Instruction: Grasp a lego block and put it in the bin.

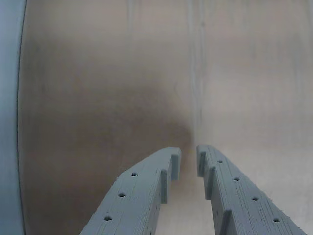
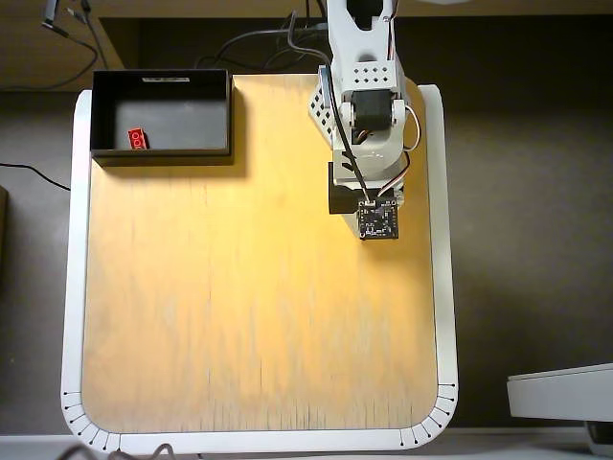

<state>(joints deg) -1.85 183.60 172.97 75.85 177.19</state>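
- Lego block (image 2: 138,139) lies inside the bin (image 2: 163,152), on its dark floor near the left wall in the overhead view; it is red, small against the box, and nothing touches it; by its place the task looks done, as far as one brick goes.
- Bin sits at the far left corner of the board (image 2: 239,316), open top up, a white label on its far rim; that corner keeps it clear of the working area while, I judge, within the arm's reach.
- Arm (image 2: 364,105) stands at the far edge, right of the bin and well apart from it; it folds in over the far right part of the board, the wrist camera's circuit board facing up; this reads as a rest or return pose, not a reach.
- Gripper (image 1: 190,159): the wrist view shows the two grey fingers (image 1: 142,188) with tips close together, a narrow gap left between them, and nothing in that gap; so the pincer is nearly closed and empty; it holds no brick.
- Below the fingers the wrist view shows only bare pale wood with a soft shadow; a grey-white border of the board runs down the left edge.
- No other brick shows on the board in either view; if another pick were wanted, none is in sight to take.
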